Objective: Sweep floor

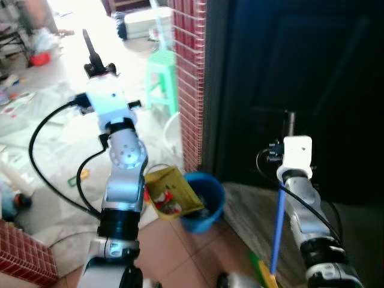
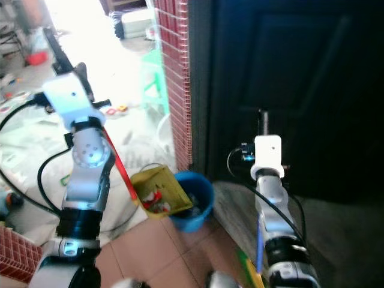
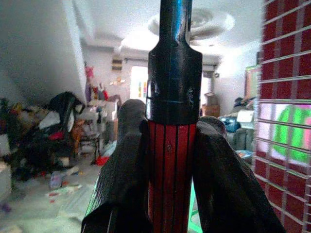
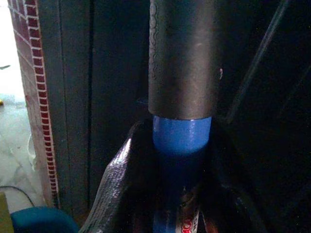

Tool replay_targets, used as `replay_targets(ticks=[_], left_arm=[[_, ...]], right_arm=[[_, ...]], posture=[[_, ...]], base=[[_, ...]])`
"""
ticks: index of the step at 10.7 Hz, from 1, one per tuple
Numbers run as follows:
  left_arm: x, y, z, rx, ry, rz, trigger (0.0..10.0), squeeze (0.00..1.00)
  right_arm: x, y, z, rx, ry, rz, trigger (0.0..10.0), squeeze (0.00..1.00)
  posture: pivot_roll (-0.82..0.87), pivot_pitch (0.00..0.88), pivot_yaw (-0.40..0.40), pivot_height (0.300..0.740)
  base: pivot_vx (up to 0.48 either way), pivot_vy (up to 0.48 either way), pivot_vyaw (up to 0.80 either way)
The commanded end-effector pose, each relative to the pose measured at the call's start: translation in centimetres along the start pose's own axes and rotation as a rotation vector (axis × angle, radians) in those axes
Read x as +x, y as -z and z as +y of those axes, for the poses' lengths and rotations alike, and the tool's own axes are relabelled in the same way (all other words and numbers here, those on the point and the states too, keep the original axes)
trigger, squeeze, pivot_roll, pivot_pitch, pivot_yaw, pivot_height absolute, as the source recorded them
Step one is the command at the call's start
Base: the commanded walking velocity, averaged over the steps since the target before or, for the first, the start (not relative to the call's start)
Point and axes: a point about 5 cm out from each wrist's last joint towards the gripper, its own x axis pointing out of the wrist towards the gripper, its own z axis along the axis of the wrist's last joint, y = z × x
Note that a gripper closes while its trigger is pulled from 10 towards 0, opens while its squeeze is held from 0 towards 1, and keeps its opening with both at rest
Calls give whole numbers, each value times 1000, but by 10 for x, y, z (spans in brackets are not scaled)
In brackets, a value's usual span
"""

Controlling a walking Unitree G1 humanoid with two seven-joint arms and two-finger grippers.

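Note:
My left gripper (image 1: 96,67) is raised at the left and shut on the red dustpan handle (image 3: 171,165), whose black end (image 3: 174,73) sticks up past the fingers (image 3: 127,150). The yellow dustpan (image 1: 171,191) hangs tilted over a blue bucket (image 1: 207,207), with red and white litter in it. My right gripper (image 1: 290,129) is shut on the broom's blue handle (image 1: 279,228), just below its grey grip (image 4: 184,58). The broom's green and yellow head (image 1: 261,270) rests on the floor at the bottom.
A red brick pillar (image 1: 191,78) stands just behind the bucket, with a dark door (image 1: 300,72) to its right. A green stool (image 1: 161,78) is beyond the pillar. Papers and litter (image 1: 18,102) lie on the bright floor at left. A low brick wall (image 1: 21,255) is at bottom left.

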Motion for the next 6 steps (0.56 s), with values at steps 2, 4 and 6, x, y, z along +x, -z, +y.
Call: replay_targets(ticks=[2, 4, 6], left_arm=[[-8, -12, -27, -35, 123, -75, 10000, 0], [-23, -13, -51, -44, 308, -113, 10000, 0], [-38, -15, -67, -65, 521, -165, 10000, 0]], right_arm=[[4, -14, 3, -11, -12, -62, 10000, 0], [3, -14, 4, -8, -14, -62, 10000, 0], [3, -14, 3, -8, -11, -63, 10000, 0]], posture=[[-80, 0, 59, 740], [-80, 0, 61, 740], [-83, 0, 61, 740]], base=[[0, 0, 0], [0, 0, 0], [0, 0, 0]])
